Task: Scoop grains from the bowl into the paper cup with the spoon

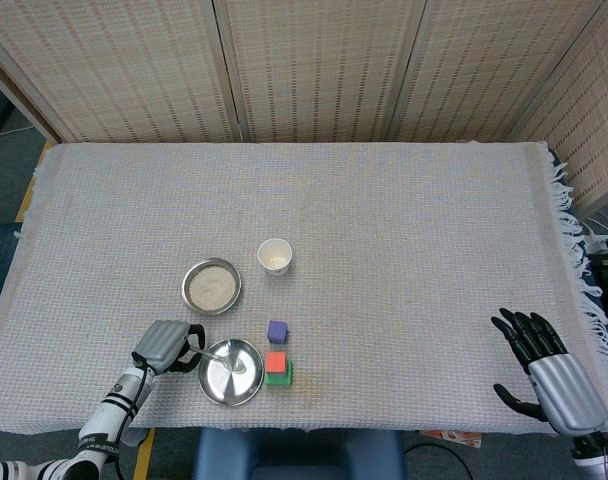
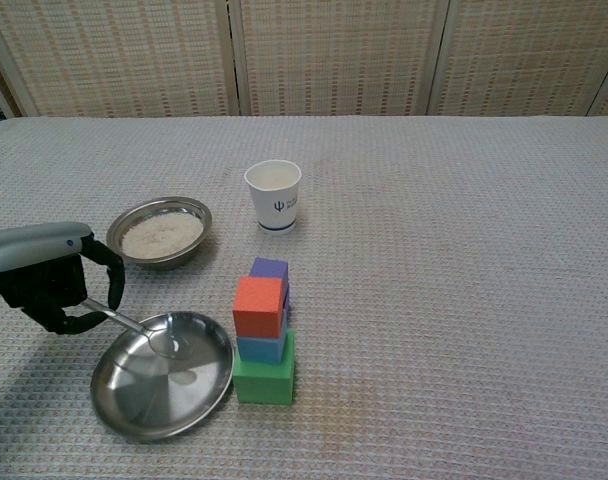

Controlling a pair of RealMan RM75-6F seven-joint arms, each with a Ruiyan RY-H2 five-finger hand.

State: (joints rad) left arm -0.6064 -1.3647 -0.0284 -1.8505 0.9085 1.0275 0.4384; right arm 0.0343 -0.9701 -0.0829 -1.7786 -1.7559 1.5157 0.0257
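The metal bowl of white grains [image 1: 212,286] [image 2: 161,232] sits left of centre. Just right of it stands the white paper cup [image 1: 274,256] [image 2: 273,195], upright. My left hand [image 1: 164,347] [image 2: 46,278] holds the metal spoon [image 1: 222,356] [image 2: 144,331] by its handle. The spoon's head hovers over the empty metal plate [image 1: 231,379] [image 2: 154,392], nearer me than the bowl. My right hand [image 1: 544,366] hovers above the table's near right corner, fingers spread, holding nothing; the chest view does not show it.
A stack of green, blue and red blocks [image 1: 277,369] [image 2: 262,341] stands right of the plate, with a purple block [image 1: 277,331] [image 2: 270,270] just behind it. A woven cloth [image 1: 404,230] covers the table, fringed at the right edge. Slatted screens close the back.
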